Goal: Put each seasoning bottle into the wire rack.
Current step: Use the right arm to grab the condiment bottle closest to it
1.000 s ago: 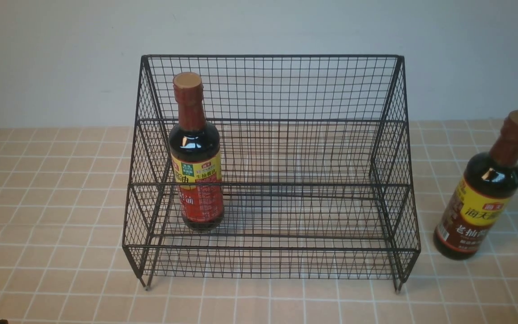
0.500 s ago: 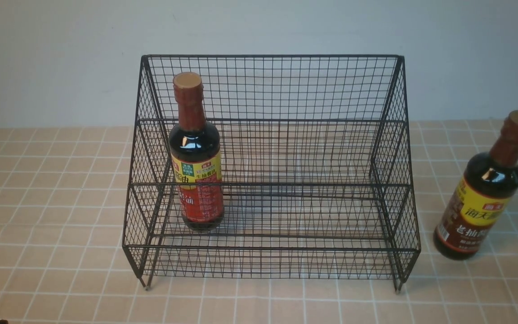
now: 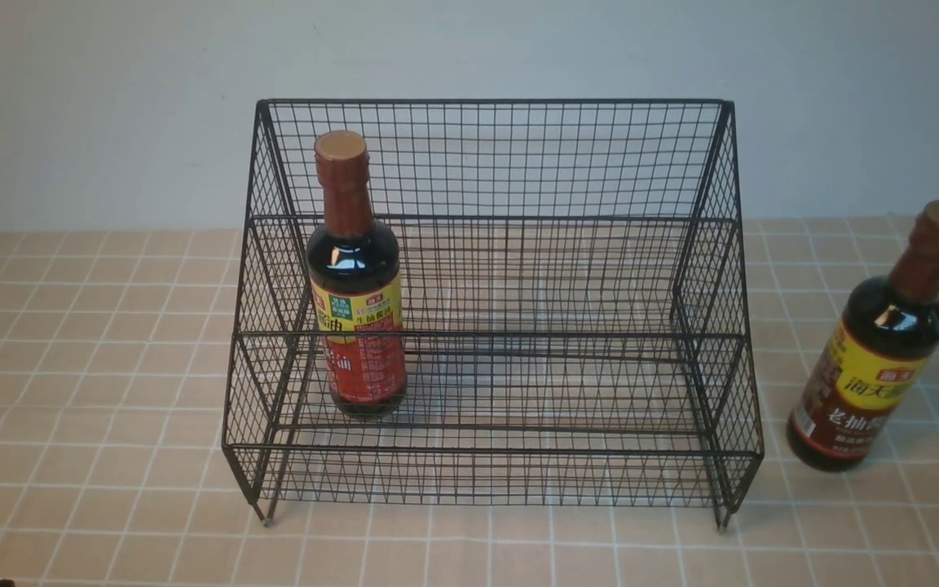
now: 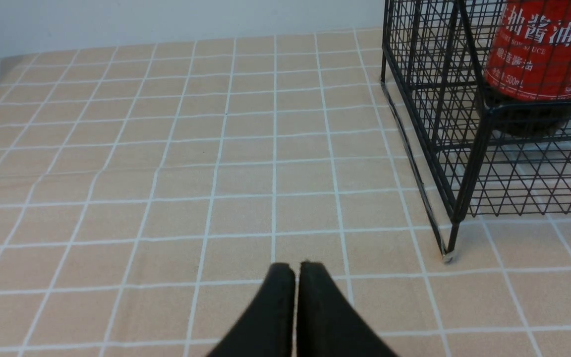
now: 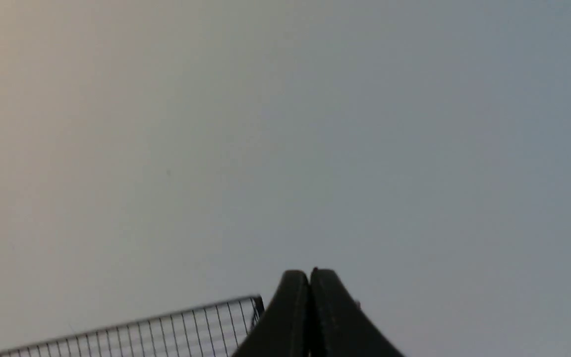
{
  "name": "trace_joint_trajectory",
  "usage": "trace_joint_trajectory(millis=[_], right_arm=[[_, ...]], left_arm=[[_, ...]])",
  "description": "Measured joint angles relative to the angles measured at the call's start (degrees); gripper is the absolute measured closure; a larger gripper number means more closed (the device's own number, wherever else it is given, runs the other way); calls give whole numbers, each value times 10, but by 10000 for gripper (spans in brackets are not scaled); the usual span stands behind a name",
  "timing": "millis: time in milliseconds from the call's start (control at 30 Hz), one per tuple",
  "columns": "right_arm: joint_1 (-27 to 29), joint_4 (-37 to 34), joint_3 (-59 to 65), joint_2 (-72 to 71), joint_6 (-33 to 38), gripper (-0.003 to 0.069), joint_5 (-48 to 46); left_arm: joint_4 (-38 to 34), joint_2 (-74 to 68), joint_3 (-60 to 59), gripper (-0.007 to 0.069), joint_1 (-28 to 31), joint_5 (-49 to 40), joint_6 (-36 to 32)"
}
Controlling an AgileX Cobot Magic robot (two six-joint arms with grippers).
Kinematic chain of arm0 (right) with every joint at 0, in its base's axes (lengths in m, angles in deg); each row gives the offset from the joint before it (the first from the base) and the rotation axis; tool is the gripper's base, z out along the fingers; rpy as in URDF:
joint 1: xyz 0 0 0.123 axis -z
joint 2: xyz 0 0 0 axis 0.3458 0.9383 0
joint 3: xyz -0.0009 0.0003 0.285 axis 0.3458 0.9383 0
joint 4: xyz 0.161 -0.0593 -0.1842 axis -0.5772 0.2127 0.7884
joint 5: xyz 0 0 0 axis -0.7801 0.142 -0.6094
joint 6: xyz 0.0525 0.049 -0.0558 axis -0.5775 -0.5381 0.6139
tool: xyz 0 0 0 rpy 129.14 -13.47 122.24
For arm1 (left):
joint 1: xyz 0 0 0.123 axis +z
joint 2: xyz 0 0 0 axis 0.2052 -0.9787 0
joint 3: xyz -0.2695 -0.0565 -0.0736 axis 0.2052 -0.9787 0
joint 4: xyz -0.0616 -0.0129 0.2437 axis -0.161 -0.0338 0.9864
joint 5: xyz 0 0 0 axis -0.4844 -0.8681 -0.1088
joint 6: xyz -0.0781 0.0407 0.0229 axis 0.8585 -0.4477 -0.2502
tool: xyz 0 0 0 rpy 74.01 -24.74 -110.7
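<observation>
Beige checked tabletop (image 3: 70,367) meets plain grey wall (image 3: 111,81); left gripper (image 4: 295,270) and right gripper (image 5: 309,277) clenched empty.

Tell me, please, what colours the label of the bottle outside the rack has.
The bottle's label is yellow over brown, clearest in the front view.

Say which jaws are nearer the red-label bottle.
Left, probably. Left jaws: low over the table by the wire rack's front foot, red-label bottle close. Right jaws: raised toward the wall, near the rack's top edge.

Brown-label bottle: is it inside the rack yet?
No, the brown-label bottle stands on the table, outside the rack's right side.
</observation>
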Motion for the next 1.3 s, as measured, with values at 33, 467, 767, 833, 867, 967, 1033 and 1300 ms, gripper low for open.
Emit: trace_joint_trajectory(millis=[33, 467, 767, 833, 867, 967, 1033, 1300], right_arm=[[0, 0, -12, 0, -4, 673, -1], [0, 150, -249, 282, -31, 551, -97], [0, 157, -327, 467, -50, 277, -80], [0, 157, -343, 517, -50, 209, -75], [0, 157, -347, 529, -50, 195, -72], [0, 157, -358, 580, -50, 147, -54], [0, 157, -360, 618, -50, 130, -45], [0, 163, -361, 700, -51, 125, -60]], left_arm=[[0, 0, 0, 631, 0, 0, 0], [0, 0, 0, 631, 0, -1, 0], [0, 0, 0, 631, 0, -1, 0], [0, 0, 0, 631, 0, -1, 0], [0, 0, 0, 631, 0, -1, 0], [0, 0, 0, 631, 0, -1, 0], [0, 0, 0, 631, 0, -1, 0], [0, 0, 0, 631, 0, -1, 0]])
